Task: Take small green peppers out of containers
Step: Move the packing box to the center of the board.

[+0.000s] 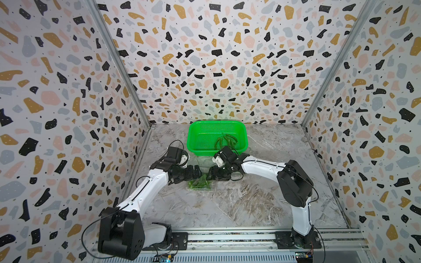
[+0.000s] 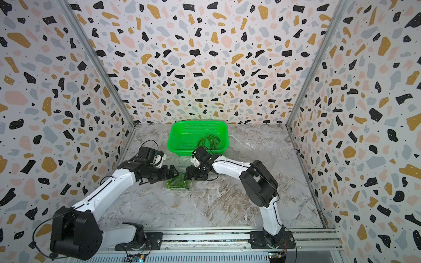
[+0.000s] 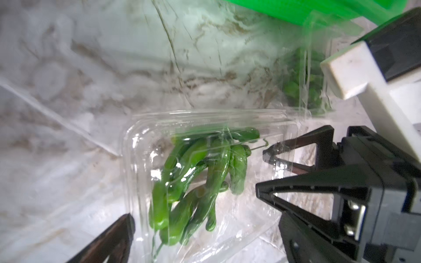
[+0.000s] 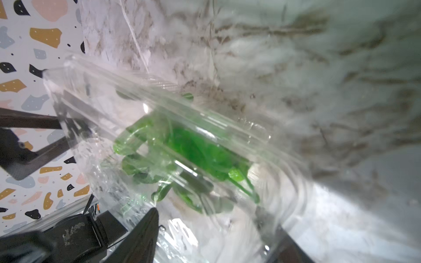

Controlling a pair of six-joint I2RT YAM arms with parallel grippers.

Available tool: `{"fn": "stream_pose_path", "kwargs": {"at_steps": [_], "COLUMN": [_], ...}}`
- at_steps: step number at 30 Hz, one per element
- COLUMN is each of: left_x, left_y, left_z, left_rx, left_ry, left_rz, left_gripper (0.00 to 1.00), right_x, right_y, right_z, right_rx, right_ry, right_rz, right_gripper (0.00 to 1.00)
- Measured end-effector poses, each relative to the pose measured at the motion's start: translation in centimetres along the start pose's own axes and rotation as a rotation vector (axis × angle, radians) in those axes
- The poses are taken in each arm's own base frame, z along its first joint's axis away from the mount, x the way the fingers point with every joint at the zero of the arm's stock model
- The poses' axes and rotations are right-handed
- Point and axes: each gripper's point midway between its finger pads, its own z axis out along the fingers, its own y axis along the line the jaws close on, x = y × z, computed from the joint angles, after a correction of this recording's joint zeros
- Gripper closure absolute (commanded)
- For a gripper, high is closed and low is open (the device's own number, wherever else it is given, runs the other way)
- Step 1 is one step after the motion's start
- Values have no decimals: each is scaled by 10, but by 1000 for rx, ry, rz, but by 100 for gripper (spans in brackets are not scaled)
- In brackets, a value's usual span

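The marble worktop (image 1: 227,205) carried everything, and you had both arms angled inward so that they met over its middle. At the back stood the green basket (image 1: 189,139), within reach of either arm. A few loose peppers (image 1: 225,140) lay in it, so I judge it the drop-off and the task partly done.

Under the two wrists the clear container (image 1: 200,186) lay on the worktop with its small green peppers (image 3: 198,177) piled inside. Its lid looked part-raised, though glare kept me from being sure.

Your left gripper (image 1: 198,174) stood wide open at one end of the pack. It gripped nothing I could see and was probably there to steady the pack. Your right gripper (image 3: 262,174) faced it from the other end, with its jaws apart and the thin plastic rim between them, not yet pinched. I judge it was placed to catch the lid.

In both top views the layout was plain, but the plastic nearly vanished. Only the left wrist view showed the rim between the right jaws. The right wrist view showed the left gripper's fingers (image 4: 29,120) through the plastic.
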Motion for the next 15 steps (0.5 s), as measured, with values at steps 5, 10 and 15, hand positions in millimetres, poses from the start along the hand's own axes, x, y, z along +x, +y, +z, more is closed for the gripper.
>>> {"fn": "stream_pose_path", "kwargs": {"at_steps": [5,10,15], "left_x": [57,119,139], "left_y": [-17,-22,-25], "left_z": [-9,-1,-10], "left_rx": [79,121,126], "left_ry": [38,137,166], "left_rz": [-53,-130,-159], "left_gripper": [0,0,0], "right_x": [38,66,78], "right_y": [4,-4,-14], "right_z": [-19,-26,-27], "right_rx": [5,41,78], "right_ry": [39,101,147], "right_rz": [-18,-25,-28], "right_gripper": [32,27,23]}}
